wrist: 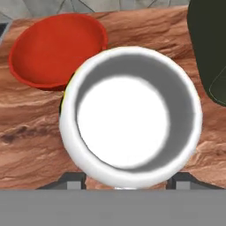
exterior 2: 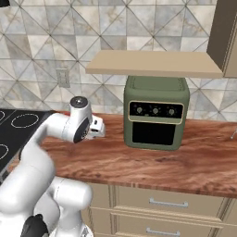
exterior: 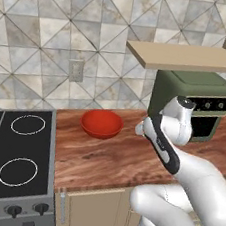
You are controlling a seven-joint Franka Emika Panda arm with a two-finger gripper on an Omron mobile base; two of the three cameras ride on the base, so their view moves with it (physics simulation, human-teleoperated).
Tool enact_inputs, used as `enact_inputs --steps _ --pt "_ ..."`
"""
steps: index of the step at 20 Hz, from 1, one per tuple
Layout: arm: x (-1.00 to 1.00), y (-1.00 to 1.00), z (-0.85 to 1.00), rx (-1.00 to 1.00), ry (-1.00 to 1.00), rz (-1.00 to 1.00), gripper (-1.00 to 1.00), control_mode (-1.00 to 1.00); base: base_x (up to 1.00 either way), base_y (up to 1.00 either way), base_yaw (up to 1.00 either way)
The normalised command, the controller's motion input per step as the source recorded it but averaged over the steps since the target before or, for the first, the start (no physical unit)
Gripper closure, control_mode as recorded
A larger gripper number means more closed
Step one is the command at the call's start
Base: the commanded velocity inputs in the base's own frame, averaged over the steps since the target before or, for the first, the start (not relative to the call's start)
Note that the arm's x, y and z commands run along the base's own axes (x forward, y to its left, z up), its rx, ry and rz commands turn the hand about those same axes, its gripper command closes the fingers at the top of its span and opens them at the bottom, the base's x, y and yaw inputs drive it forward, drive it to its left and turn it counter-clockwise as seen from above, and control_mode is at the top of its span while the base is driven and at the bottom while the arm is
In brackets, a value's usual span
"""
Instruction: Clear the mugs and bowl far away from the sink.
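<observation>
Your hand (wrist: 128, 185) is open at the white mug (wrist: 131, 118), which you see from directly above in the hand view: its round rim and pale inside face the camera, with the two dark fingertips (wrist: 70, 180) wide apart below its lower edge. A thin yellow and dark edge peeks out from behind the mug's left side; you cannot tell what it is.

Just beyond the mug lies the red bowl (wrist: 57, 48), wide and shallow, resting on the wood-grain bench (wrist: 31, 132). In the left base view the bowl (exterior: 102, 123) sits on the bench (exterior: 109, 160) between the black cooktop (exterior: 13, 157) and your arm's wrist.

To the other side stands a green countertop oven (exterior 2: 156, 113), with three small knobs above its dark door. No brand name or writing on it can be read. A pale wooden shelf (exterior 2: 155, 64) hangs just above the oven. On the tiled wall (exterior 2: 92, 28) behind, a plain outlet plate (exterior 2: 63, 77) carries no lettering.
</observation>
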Motion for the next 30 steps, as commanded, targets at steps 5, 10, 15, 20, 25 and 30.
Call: enact_inputs --steps 5,10,15,20,25,30 --pt "0.06 -0.02 -0.39 -0.01 0.09 0.00 1.00 -1.00 0.00 0.00 0.00" --pt "0.08 0.00 -0.61 -0.03 0.07 0.00 1.00 -1.00 0.00 0.00 0.00" --pt "0.32 0.00 -0.51 -0.06 0.01 0.00 1.00 -1.00 0.00 0.00 0.00" --pt "0.47 0.00 -0.36 -0.05 0.00 0.00 1.00 -1.00 0.00 0.00 0.00" --pt "0.50 0.00 -0.31 -0.01 0.00 0.00 1.00 -1.00 0.00 0.00 0.00" --pt "0.51 0.00 -0.35 -0.02 0.02 0.00 1.00 -1.00 0.00 0.00 0.00"
